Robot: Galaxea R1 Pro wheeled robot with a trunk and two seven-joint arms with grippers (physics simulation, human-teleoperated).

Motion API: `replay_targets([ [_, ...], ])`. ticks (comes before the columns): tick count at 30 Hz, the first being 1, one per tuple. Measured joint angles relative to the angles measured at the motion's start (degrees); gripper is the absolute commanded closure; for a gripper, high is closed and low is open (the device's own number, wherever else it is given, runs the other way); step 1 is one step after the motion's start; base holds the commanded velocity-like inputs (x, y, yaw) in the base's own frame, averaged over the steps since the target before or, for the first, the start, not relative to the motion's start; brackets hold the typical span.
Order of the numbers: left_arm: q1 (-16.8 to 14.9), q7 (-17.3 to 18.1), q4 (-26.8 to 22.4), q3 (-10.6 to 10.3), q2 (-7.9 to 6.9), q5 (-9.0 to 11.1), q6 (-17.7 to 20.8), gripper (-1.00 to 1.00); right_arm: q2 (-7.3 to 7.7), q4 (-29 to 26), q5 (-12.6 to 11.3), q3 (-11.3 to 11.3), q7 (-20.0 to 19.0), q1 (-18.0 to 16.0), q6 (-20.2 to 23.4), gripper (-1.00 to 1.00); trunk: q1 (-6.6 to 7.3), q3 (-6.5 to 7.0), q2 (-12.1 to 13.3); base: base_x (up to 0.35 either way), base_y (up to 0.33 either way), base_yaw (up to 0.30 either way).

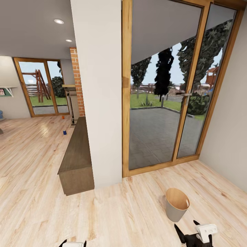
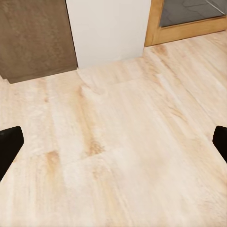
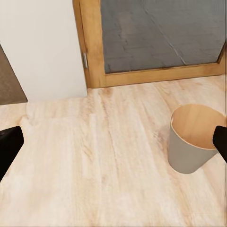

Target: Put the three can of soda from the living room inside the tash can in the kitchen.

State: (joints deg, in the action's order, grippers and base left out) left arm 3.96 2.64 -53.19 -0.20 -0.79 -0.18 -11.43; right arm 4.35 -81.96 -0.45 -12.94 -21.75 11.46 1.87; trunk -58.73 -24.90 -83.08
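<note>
My 2 grippers' jaws gape empty; trash can [image 1: 176, 204] beside glass door [image 1: 161, 99]; the far blue soda can [image 1: 64, 132] risks toppling if clipped.

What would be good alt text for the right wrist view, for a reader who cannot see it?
An empty grey bin with a wood-coloured inside stands upright on a light wood floor, partly behind the right finger of the open right end effector. Behind it are a wood-framed glass door and a white wall.
</note>
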Motion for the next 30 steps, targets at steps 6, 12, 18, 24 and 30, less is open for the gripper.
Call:
replay_targets([
  [6,0.0,0.0,0.01,0.02,0.0,-0.01,0.0,-1.0,0.02,-5.77,0.03,-3.12,-0.23,-0.52,7.73,-1.0,0.0,0.0,0.0,0.0,0.0,0.0],
  [12,-0.04,0.0,0.02,0.01,0.0,-0.04,0.04,-1.0,0.96,-8.27,0.12,-6.19,-0.17,-4.71,16.89,-1.0,0.0,0.0,0.0,0.0,0.0,0.0],
  [18,-0.08,0.0,0.02,-0.05,0.07,-0.07,0.08,-1.0,2.66,-8.58,0.54,-7.6,-0.15,-8.59,23.63,-1.0,0.0,0.0,0.0,0.0,0.0,0.0],
  [24,-0.09,0.0,0.02,-0.05,0.03,-0.08,0.07,-1.0,4.0,-8.65,0.75,-7.92,-0.08,-10.96,28.37,-1.0,0.0,0.0,0.0,0.0,0.0,0.0],
  [30,-0.02,0.0,0.02,-0.04,0.01,-0.08,0.02,-1.0,4.32,-8.66,0.9,-7.97,0.0,-12.34,31.19,-1.0,0.0,0.0,0.0,0.0,0.0,0.0],
])
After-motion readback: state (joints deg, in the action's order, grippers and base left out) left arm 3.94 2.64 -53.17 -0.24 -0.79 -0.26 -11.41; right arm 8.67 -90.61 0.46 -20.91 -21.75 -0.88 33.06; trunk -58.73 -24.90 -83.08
